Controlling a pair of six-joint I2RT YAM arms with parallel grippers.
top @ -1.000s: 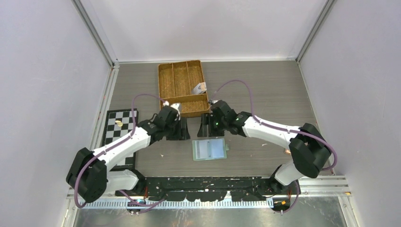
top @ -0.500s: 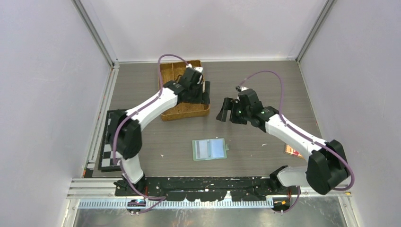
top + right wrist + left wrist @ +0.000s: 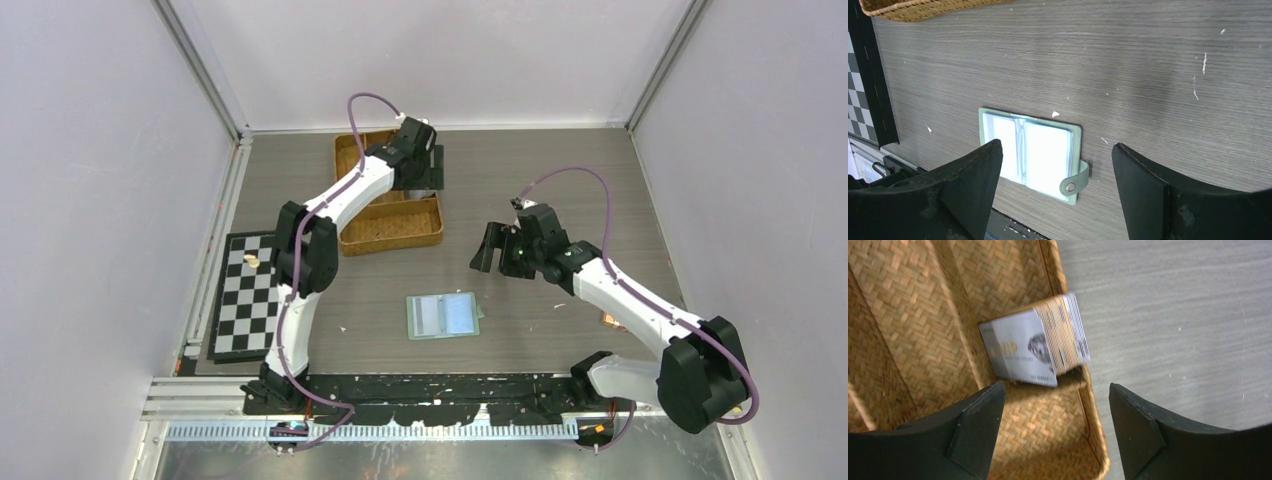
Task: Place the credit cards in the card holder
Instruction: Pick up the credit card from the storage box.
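The credit cards are a stack with a silvery-grey card on top. They lean against the right wall of a compartment in the woven tray. My left gripper hovers open just short of the stack, its jaws straddling the tray's right wall with nothing between them; in the top view the left gripper is over the tray's far right part. The sage-green card holder lies open on the table, clear pockets up, snap strap to the right. My right gripper hangs open above it, empty; from above the right gripper is up and right of the card holder.
The brown woven tray sits at the back centre-left. A chessboard with one small piece lies at the left edge. A small orange object lies near the right arm's base. Walls close in the table on three sides.
My left arm swung from the table's middle out over the tray's far right compartment. My right gripper drew back to the right. Both jaws widened. The card holder stayed put.
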